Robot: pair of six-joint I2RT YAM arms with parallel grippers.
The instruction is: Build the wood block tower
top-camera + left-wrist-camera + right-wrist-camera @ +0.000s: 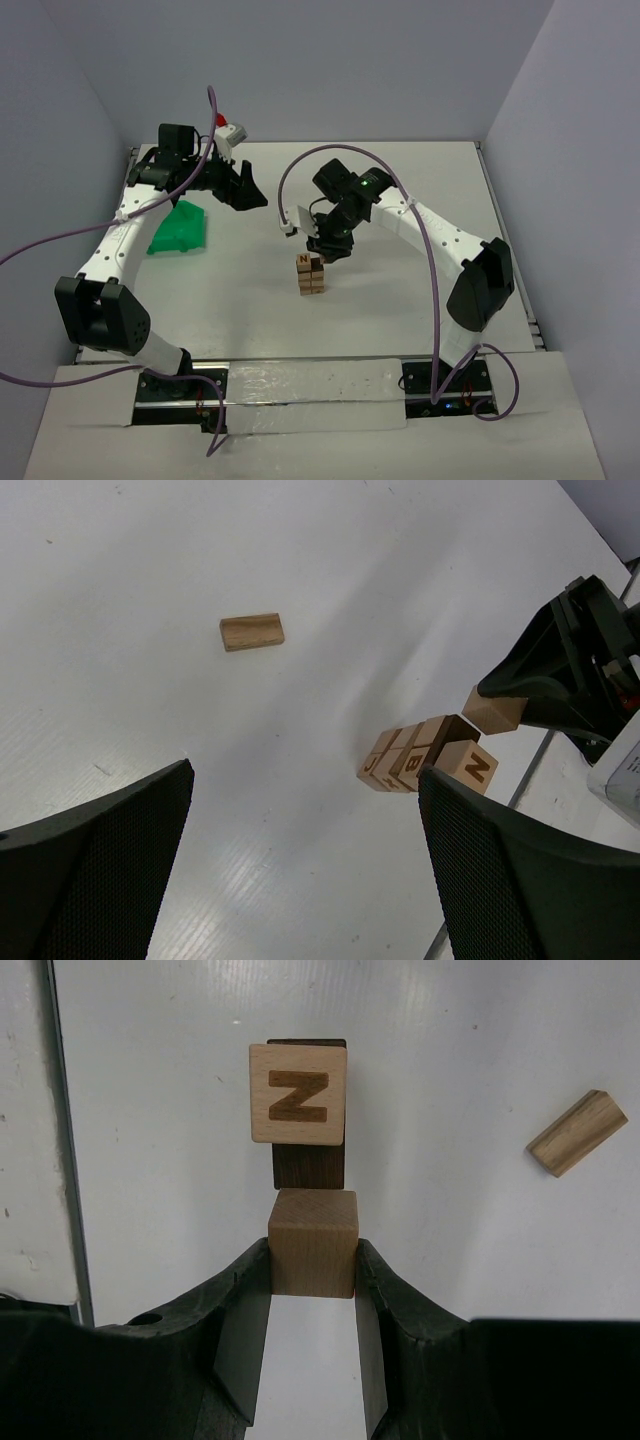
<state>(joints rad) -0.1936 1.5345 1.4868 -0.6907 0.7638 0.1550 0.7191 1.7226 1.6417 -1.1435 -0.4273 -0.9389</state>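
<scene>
The tower [310, 275] is a short stack of light-tan letter blocks at the table's middle. A cube marked N [298, 1093] tops it, over a dark block [308, 1172]. My right gripper [312, 1265] is shut on a plain wood cube [312, 1243] and holds it in the air just behind the tower top [325, 245]. In the left wrist view the tower [415, 760] and the held cube [492, 711] show apart. A loose flat block [252, 632] lies on the table, and also shows in the right wrist view [577, 1132]. My left gripper [305, 880] is open and empty, far left of the tower [245, 195].
A green plastic bin [180, 228] sits at the left, under the left arm. Grey walls close the table at the back and both sides. A white table seam [62, 1140] runs past the tower.
</scene>
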